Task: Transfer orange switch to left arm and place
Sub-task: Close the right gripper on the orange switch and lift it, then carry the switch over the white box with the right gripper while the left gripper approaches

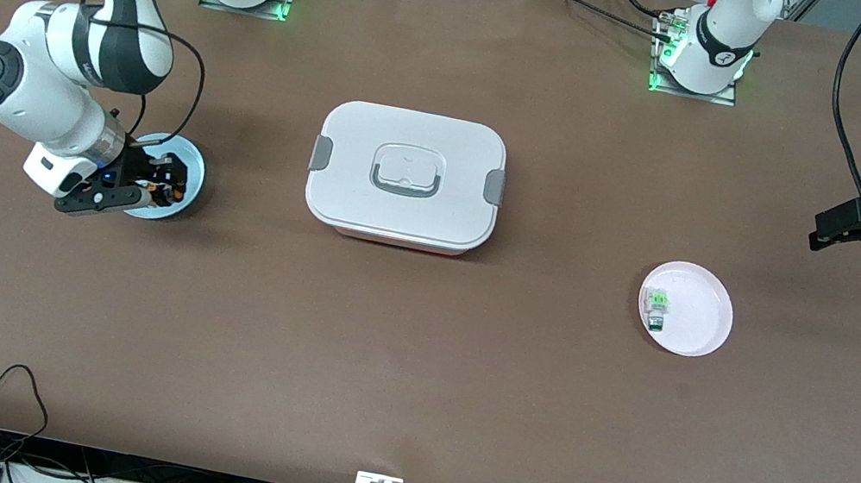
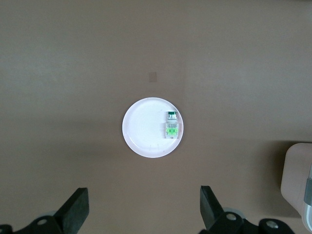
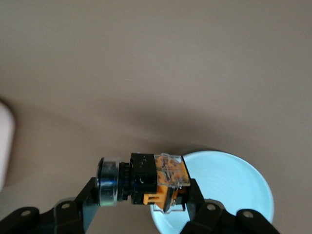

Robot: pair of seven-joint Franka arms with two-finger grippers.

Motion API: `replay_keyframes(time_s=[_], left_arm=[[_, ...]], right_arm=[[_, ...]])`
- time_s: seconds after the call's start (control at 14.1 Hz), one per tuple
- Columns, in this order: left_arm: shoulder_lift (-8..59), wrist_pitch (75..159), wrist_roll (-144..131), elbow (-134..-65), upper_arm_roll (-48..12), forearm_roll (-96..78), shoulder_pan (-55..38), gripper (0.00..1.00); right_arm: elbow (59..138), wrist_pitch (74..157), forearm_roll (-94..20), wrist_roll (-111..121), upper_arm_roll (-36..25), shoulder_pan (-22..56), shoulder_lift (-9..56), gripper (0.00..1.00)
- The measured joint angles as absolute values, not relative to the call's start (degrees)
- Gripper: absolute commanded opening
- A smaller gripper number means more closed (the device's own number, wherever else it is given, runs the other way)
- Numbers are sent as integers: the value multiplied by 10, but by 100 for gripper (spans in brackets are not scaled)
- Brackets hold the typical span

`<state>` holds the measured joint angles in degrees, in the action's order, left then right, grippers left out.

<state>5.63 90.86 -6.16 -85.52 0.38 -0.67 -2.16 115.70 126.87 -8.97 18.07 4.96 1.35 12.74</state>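
Observation:
My right gripper (image 1: 158,187) is shut on the orange switch (image 1: 167,187), holding it over the light blue plate (image 1: 190,159) at the right arm's end of the table. In the right wrist view the switch (image 3: 146,179) lies crosswise between the fingers of that gripper (image 3: 144,197), its black body and orange end over the blue plate's (image 3: 234,187) rim. The white lidded box (image 1: 406,176) stands in the middle of the table, apart from both grippers. My left gripper (image 1: 835,229) hangs open and empty over the left arm's end of the table, with its own jaws (image 2: 145,204) spread wide.
A pale round plate (image 1: 689,315) holds a green-and-white switch (image 1: 656,305) between the box and the left arm's end; it also shows in the left wrist view as plate (image 2: 146,131) and green switch (image 2: 171,125). Cables trail along the table's front edge.

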Motion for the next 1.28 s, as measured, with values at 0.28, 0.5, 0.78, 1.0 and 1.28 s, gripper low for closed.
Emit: replay_keyframes(time_s=[0.28, 0.5, 0.78, 1.0, 1.28], left_arm=[[56, 907, -62, -855, 4, -7, -22, 100], [56, 907, -62, -855, 2, -8, -22, 100], [56, 907, -61, -851, 1, -45, -22, 100], [57, 907, -61, -851, 3, -147, -20, 100], [65, 903, -51, -857, 8, -328, 19, 100]], right_arm=[[1116, 1221, -200, 305, 81, 14, 119, 6], [1078, 1221, -240, 344, 131, 15, 116, 6], [1023, 1222, -286, 346, 200, 17, 108, 6], [990, 1242, -314, 347, 234, 17, 108, 3], [985, 1347, -375, 349, 293, 17, 109, 2]])
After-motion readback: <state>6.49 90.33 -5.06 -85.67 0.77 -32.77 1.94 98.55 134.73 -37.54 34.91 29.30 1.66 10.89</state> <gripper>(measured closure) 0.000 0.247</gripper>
